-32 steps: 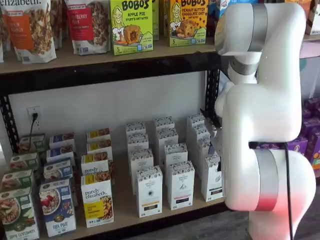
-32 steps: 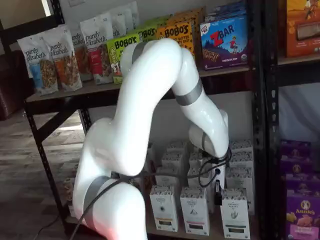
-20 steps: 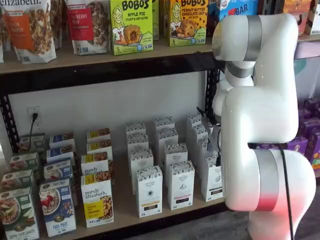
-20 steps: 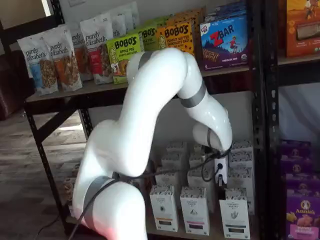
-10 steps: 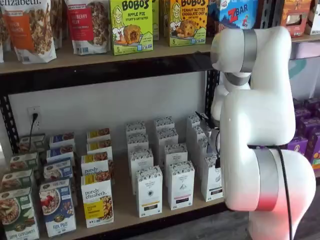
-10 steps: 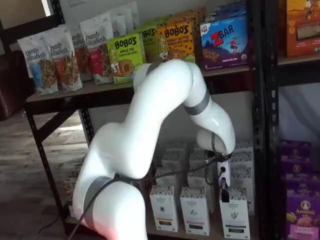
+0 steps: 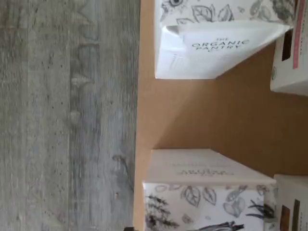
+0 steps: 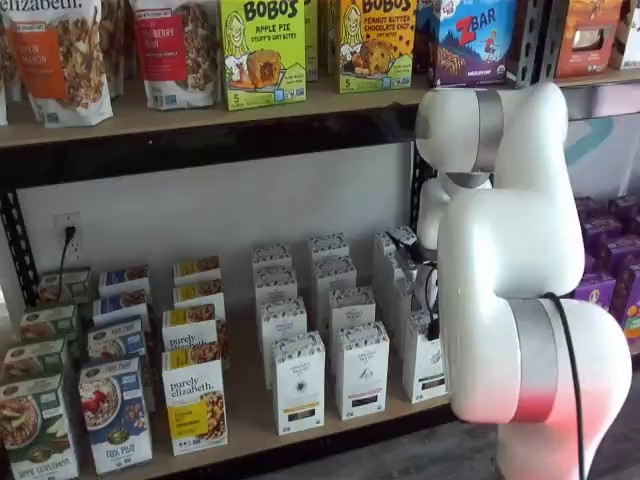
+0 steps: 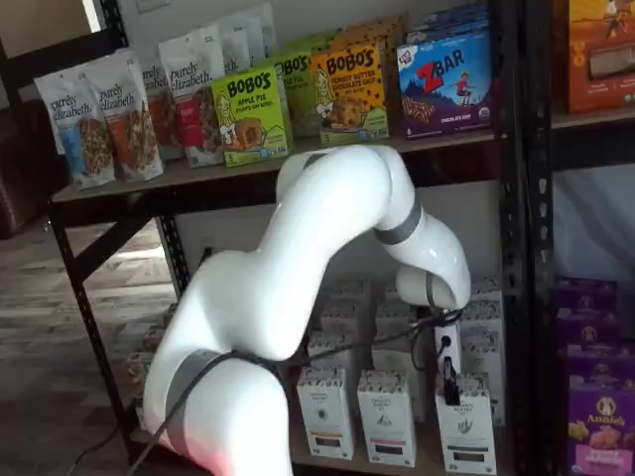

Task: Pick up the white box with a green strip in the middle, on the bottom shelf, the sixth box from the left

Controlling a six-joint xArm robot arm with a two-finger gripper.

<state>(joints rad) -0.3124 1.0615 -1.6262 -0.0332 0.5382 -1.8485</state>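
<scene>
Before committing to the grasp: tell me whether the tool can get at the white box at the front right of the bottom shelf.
Probably yes: the tool hangs just over the white box, nothing between them.

Soft even indoor light, slightly blurry views.

Over the last frames the arm (image 9: 327,238) swings toward the right-hand upright and sinks lower, uncovering the Z Bar box (image 8: 472,38) on the upper shelf. The tool (image 9: 449,385) descends until it hangs just above the front right white box (image 9: 465,428).
</scene>
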